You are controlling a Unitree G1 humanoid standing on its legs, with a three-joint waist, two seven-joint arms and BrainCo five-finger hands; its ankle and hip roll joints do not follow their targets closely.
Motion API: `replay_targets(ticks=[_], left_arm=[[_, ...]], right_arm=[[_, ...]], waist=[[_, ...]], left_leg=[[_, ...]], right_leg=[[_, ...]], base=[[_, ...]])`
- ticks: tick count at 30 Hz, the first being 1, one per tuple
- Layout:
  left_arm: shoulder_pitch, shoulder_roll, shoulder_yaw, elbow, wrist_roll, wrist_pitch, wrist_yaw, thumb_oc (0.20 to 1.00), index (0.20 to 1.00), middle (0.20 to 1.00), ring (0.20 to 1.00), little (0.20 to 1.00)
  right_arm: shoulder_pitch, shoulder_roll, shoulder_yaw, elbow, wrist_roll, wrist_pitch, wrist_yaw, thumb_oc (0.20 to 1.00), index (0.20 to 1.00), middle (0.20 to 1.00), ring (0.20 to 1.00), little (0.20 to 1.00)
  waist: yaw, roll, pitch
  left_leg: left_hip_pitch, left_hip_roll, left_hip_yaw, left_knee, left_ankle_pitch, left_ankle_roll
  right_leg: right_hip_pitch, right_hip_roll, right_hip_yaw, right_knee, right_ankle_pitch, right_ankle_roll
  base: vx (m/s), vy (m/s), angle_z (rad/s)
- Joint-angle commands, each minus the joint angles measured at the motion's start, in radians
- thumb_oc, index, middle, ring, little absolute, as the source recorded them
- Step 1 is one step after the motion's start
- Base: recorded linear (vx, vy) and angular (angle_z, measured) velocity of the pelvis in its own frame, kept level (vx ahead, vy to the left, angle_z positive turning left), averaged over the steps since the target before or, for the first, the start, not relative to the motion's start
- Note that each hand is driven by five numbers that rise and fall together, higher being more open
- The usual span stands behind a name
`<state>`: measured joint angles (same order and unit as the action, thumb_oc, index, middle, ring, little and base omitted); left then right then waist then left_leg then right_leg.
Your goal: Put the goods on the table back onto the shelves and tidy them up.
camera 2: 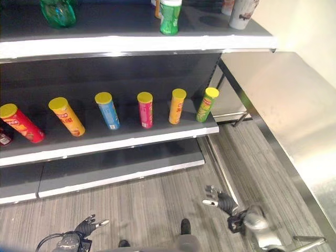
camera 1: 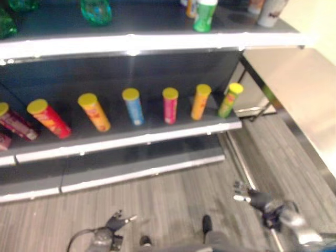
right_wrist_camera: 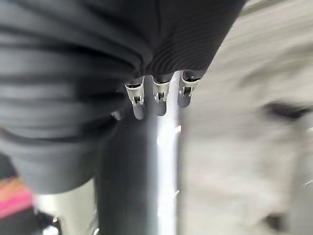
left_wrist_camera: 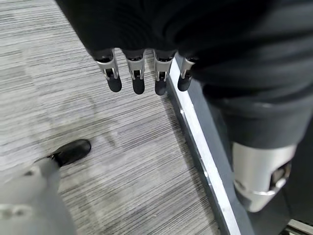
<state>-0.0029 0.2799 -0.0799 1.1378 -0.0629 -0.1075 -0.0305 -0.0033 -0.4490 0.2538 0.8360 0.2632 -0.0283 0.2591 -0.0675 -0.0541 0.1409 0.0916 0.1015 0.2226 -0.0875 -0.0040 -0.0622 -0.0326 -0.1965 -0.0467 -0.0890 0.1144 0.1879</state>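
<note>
A row of tall chip cans with yellow lids stands on the middle shelf [camera 2: 131, 137]: red [camera 2: 21, 123], orange [camera 2: 66, 116], blue [camera 2: 107, 111], pink [camera 2: 145, 110], amber [camera 2: 177, 106] and green [camera 2: 207, 105]. The red and orange ones lean left. On the upper shelf [camera 2: 136, 44] stand a green bottle [camera 2: 169, 16], a green jar [camera 2: 58, 11] and a pale can [camera 2: 242, 13]. My left hand [camera 2: 86, 227] hangs low over the floor, its fingers [left_wrist_camera: 137, 73] straight, holding nothing. My right hand [camera 2: 220, 199] is low by the shelf's right end, its fingers [right_wrist_camera: 159, 95] straight and holding nothing.
A steel table [camera 2: 294, 121] runs along the right, its visible top bare. A lower grey shelf [camera 2: 121, 168] sits near the striped grey floor [camera 2: 152, 205]. A metal rail [camera 2: 220, 168] lies on the floor between shelf and table.
</note>
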Motion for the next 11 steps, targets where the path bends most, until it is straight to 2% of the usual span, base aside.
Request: replay_targets(ticks=[1,6,11], left_arm=[[-0.004,0.041,-0.015,-0.005,-0.011,-0.012,0.039,1.000,1.000,1.000,1.000,1.000],[0.012,0.018,-0.017,0.027,-0.009,-0.004,0.051,1.000,1.000,1.000,1.000,1.000],[0.025,0.011,-0.017,0.040,-0.003,-0.003,0.049,1.000,1.000,1.000,1.000,1.000]], right_arm=[[-0.006,0.107,-0.044,0.078,-0.093,-0.034,-0.139,1.000,1.000,1.000,1.000,1.000],[-0.004,0.162,-0.127,0.228,-0.069,-0.029,-0.211,1.000,1.000,1.000,1.000,1.000],[0.009,0.165,-0.144,0.260,-0.068,-0.027,-0.221,1.000,1.000,1.000,1.000,1.000]], waist=[[0.023,-0.040,-0.047],[0.022,-0.025,-0.060],[0.020,-0.012,-0.062]], left_leg=[[-0.052,-0.069,-0.043,0.000,-0.046,0.030],[-0.038,-0.052,-0.073,0.000,-0.042,0.018],[-0.029,-0.041,-0.086,0.000,-0.033,0.008]], right_leg=[[-0.010,0.002,0.035,0.012,0.012,0.009],[0.028,0.030,0.018,0.002,-0.027,-0.013],[0.046,0.043,0.001,0.002,-0.044,-0.025]], base=[[0.05,-0.116,0.26],[0.04,-0.104,0.24],[0.02,-0.063,0.10]])
